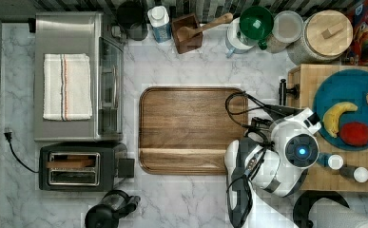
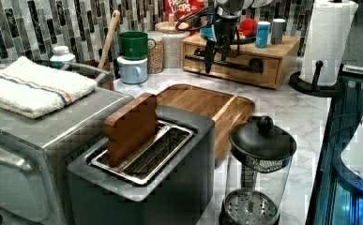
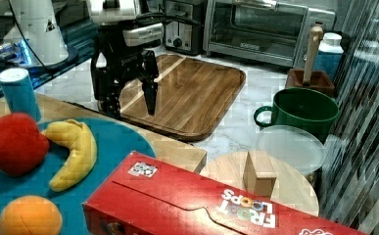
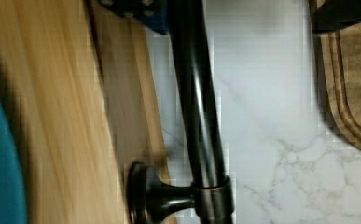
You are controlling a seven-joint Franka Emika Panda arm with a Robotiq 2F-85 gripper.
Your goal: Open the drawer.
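The drawer (image 2: pixel 263 70) is the front of a light bamboo box at the left view's upper right, and it looks flush with the box. Its long black bar handle (image 2: pixel 238 64) runs across it on black mounts. My gripper (image 2: pixel 218 54) hangs over the handle's left part, open, with one finger on each side of the bar. In the wrist view the handle (image 4: pixel 197 116) runs between the two fingertips (image 4: pixel 136 9), with a mount (image 4: pixel 152 198) joining it to the wood. The right view shows the gripper (image 3: pixel 130 104) open just in front of the box edge.
The dark wooden tray (image 1: pixel 186 128) lies just beside the handle. A teal plate (image 1: pixel 357 85) with fruit and two shakers (image 1: pixel 336 161) sits on the box. Mugs, jars and a cereal box (image 3: pixel 201 205) line the wall. The toaster oven (image 1: pixel 72 76), toaster (image 1: pixel 82 166) and glass press (image 2: pixel 259 168) stand beyond the tray.
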